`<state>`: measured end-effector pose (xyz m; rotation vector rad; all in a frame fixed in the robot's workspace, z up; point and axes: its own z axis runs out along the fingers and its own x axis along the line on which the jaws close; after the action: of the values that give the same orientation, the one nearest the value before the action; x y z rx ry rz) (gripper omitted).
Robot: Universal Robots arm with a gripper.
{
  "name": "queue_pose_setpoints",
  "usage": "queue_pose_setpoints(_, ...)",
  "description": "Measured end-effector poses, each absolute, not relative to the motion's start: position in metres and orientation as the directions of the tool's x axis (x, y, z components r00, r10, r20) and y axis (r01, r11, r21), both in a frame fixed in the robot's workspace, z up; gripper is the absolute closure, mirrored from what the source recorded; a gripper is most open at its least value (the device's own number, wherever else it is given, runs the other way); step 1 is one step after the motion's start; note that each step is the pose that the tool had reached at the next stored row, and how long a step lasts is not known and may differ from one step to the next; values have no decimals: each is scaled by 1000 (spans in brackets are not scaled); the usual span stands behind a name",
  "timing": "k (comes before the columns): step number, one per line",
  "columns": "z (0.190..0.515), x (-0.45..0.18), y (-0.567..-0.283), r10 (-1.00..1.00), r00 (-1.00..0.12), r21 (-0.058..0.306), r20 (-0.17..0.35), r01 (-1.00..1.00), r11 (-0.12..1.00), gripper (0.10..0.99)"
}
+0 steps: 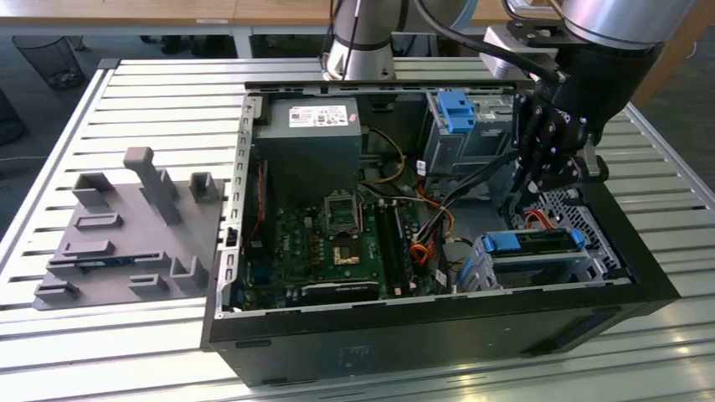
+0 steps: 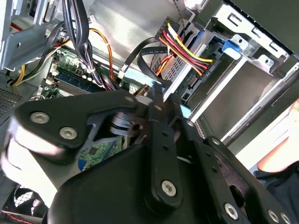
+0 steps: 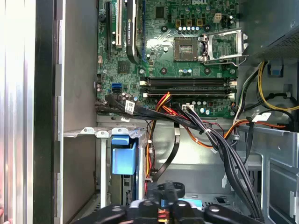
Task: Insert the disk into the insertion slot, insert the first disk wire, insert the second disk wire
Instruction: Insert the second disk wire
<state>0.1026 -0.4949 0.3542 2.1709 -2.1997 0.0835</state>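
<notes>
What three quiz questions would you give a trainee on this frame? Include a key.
1. True or false: the gripper reaches into the open case.
2. The carrier on the disk is: A red, B blue, C green.
3. Fill in: the grey fixture lies to the exterior view's ___ of the case.
Key: 1 true; 2 B; 3 left.

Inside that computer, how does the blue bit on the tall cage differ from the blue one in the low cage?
The blue latch is small and stands upright on the tall cage; the disk's blue frame is wider and lies flat in the low mesh cage. The claw hangs nearer the frame than the latch. Both are bright-blue plastic.
</notes>
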Motion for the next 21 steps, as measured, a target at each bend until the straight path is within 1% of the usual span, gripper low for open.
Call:
queue_pose_setpoints(2,353,103,-495,-997,-16,-3,77,-1000,16,898)
queue_pose_setpoints(3,352,104,-495,-996,-19,-3,83,-1000,19,839)
queue_pose_setpoints(8,349,105,-494,-994,-29,-4,105,-1000,28,839)
queue_pose_setpoints(15,345,106,-494,-987,-37,-6,158,-999,36,839)
queue_pose_setpoints(21,340,107,-493,-986,-39,-6,163,-999,39,839)
